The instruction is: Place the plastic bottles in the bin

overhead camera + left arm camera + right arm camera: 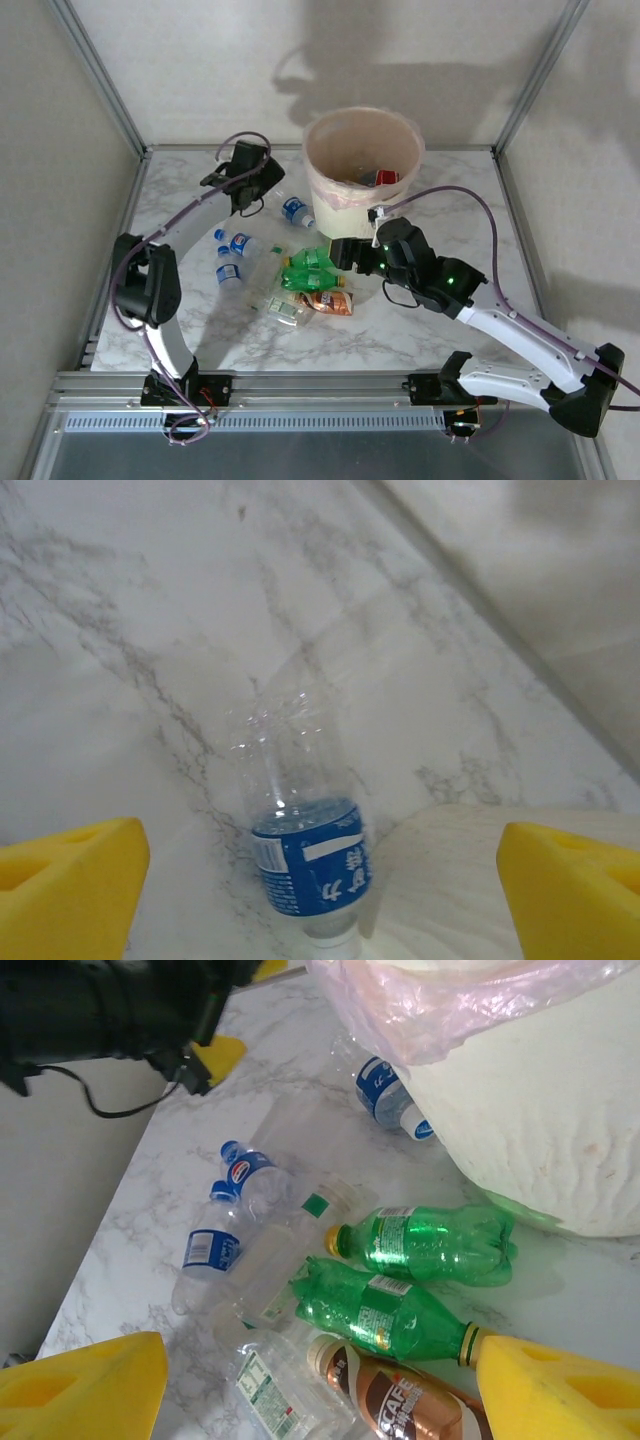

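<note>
Left wrist view: the left gripper (322,855) stands spread wide, its yellow fingers (70,880) on either side of a clear blue-labelled bottle (300,820) that lies on the marble table (120,630), touching neither. The right gripper (322,1360), likewise spread and empty, hovers over two green bottles (430,1245) beside the bin (540,1120).

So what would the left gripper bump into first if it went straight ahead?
Most likely the blue-label bottle, lying on the table right in line between the left gripper's open fingers. How far off it is, the picture doesn't tell.
</note>
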Controlling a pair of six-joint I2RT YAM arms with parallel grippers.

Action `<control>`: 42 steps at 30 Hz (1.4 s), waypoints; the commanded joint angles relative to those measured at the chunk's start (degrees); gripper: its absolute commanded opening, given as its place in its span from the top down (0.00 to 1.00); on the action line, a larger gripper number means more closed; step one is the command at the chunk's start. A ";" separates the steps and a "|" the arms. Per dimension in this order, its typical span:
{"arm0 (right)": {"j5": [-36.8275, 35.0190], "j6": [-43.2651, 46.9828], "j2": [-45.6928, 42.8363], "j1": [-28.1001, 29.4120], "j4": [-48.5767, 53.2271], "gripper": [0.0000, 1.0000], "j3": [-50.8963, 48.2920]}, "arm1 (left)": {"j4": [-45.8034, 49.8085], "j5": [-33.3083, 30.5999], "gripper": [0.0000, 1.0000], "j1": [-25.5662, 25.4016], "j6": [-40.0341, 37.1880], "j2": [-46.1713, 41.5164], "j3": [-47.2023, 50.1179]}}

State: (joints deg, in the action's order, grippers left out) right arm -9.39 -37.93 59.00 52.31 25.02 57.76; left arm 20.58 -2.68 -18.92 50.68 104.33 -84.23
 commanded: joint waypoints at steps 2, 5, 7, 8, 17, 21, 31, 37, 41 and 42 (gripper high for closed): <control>-1.50 -0.54 -0.88 1.84 -0.50 0.19 -1.43 | -0.38 1.00 0.11 -0.44 1.96 3.18 -1.93; -2.32 -0.30 -0.67 3.21 -0.15 0.18 -1.76 | -0.32 1.39 0.11 -0.64 2.00 5.44 -2.76; -2.39 -0.26 -0.79 3.82 -0.52 0.17 -2.42 | -0.23 1.31 0.11 -0.90 2.01 6.49 -3.12; -2.39 -0.30 -0.72 3.89 -0.71 0.17 -2.56 | -0.19 1.28 0.11 -0.95 1.80 7.06 -3.14; -3.62 -0.54 0.24 4.04 -0.24 0.15 -3.19 | 0.79 -0.32 0.11 -1.56 2.15 10.15 -3.82; -3.05 -0.65 -0.54 4.06 -1.36 0.14 -4.47 | 1.73 -0.23 0.11 -1.91 1.73 11.41 -4.95; -2.06 -0.25 -0.06 4.08 -2.61 0.14 -6.45 | 3.55 -0.66 0.07 -3.05 1.92 12.67 -7.19; -2.32 -0.13 -0.80 4.03 -2.33 0.14 -7.07 | 4.38 0.22 0.07 -3.67 3.29 15.40 -9.78; -2.23 -0.13 -1.53 4.04 -2.07 0.14 -7.57 | 4.39 0.57 0.07 -4.36 4.07 16.97 -11.62; -2.22 -0.12 -1.50 4.03 -1.84 0.14 -7.49 | 4.46 0.57 0.07 -4.41 4.16 17.38 -11.98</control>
State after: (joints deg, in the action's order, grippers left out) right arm -11.31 -38.20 58.63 55.77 23.35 50.72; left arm 23.22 -2.07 -22.59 53.23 120.18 -94.06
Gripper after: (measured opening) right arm 0.863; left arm 0.929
